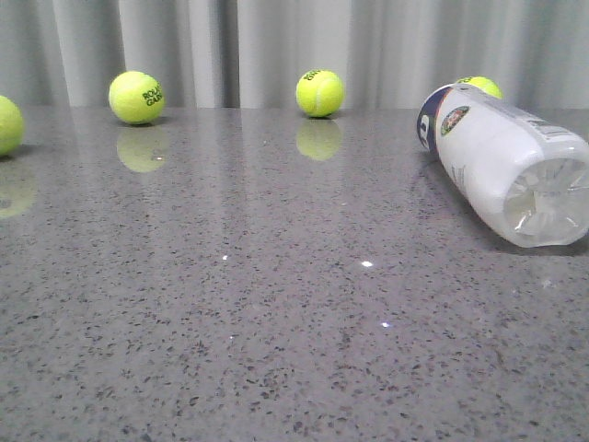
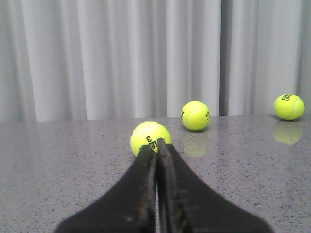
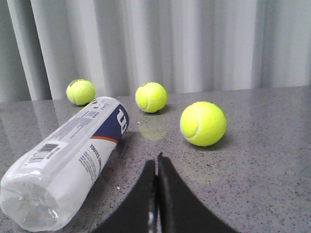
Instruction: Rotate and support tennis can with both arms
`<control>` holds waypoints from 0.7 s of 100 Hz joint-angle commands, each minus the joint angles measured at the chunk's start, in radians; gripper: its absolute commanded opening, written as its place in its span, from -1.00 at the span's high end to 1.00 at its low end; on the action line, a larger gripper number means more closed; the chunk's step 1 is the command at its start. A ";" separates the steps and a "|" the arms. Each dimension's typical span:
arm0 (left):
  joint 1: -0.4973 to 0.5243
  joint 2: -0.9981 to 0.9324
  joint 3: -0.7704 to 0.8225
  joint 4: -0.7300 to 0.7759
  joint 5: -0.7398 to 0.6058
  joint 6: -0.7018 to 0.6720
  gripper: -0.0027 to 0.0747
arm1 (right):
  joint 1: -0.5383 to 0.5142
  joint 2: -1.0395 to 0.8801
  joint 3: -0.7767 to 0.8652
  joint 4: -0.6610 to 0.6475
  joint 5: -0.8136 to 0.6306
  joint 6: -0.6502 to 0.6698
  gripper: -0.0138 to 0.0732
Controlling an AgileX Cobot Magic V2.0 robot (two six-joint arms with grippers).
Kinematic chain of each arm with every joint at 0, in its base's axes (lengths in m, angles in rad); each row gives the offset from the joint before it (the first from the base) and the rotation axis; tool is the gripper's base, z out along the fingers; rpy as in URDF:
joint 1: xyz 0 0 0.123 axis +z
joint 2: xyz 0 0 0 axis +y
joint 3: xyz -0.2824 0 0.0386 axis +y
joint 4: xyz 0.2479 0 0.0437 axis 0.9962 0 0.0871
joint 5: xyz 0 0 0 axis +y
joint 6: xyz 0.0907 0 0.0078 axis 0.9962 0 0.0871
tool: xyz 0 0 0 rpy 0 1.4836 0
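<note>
Tabletop (image 1: 230,322) (speckled grey) meets pale curtain (image 1: 276,46).

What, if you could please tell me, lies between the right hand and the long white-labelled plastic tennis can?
Nothing: in the right wrist view, only bare speckled grey tabletop separates the closed right hand from the long white-labelled plastic tennis can lying on its side.

White-and-navy tennis can (image 1: 502,161), yellow-green balls (image 1: 136,97), speckled grey table (image 1: 230,322)
</note>
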 commanded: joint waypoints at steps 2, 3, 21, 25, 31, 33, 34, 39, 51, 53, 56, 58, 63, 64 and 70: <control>-0.002 -0.036 0.047 -0.002 -0.081 -0.008 0.99 | -0.005 -0.021 -0.019 0.003 -0.089 -0.004 0.84; -0.002 -0.036 0.047 -0.002 -0.081 -0.008 0.99 | -0.005 -0.021 -0.019 0.003 -0.089 -0.004 0.84; -0.002 -0.036 0.047 -0.002 -0.081 -0.008 0.99 | -0.005 -0.021 -0.019 0.003 -0.101 -0.004 0.84; -0.002 -0.036 0.047 -0.002 -0.081 -0.008 0.99 | -0.005 -0.021 -0.019 0.003 -0.107 -0.004 0.84; -0.002 -0.036 0.047 -0.002 -0.081 -0.008 0.99 | -0.005 -0.021 -0.023 0.003 -0.112 -0.004 0.84; -0.002 -0.036 0.047 -0.002 -0.081 -0.008 0.99 | -0.005 -0.021 -0.027 0.003 -0.109 -0.003 0.84; -0.002 -0.036 0.047 -0.002 -0.081 -0.008 0.99 | -0.005 -0.021 -0.030 0.003 -0.109 -0.003 0.84; -0.002 -0.036 0.047 -0.002 -0.081 -0.008 0.99 | -0.005 -0.020 -0.048 0.004 -0.093 -0.003 0.84; -0.002 -0.036 0.047 -0.002 -0.081 -0.008 0.99 | -0.005 -0.014 -0.132 0.008 0.018 -0.003 0.84; -0.002 -0.036 0.047 -0.002 -0.081 -0.008 0.99 | -0.005 -0.011 -0.153 0.008 0.034 -0.003 0.84; -0.002 -0.036 0.047 -0.002 -0.081 -0.008 0.99 | -0.005 -0.007 -0.182 0.008 0.083 -0.003 0.84; -0.002 -0.036 0.047 -0.002 -0.081 -0.008 0.99 | -0.005 -0.001 -0.205 0.008 0.112 -0.003 0.84; -0.002 -0.036 0.047 -0.002 -0.081 -0.008 0.99 | -0.005 0.019 -0.263 0.008 0.184 -0.003 0.84; -0.002 -0.036 0.047 -0.002 -0.081 -0.008 0.99 | -0.005 0.026 -0.272 0.008 0.194 -0.003 0.84; -0.002 -0.036 0.047 -0.002 -0.081 -0.008 0.99 | -0.005 0.061 -0.354 0.008 0.291 -0.003 0.84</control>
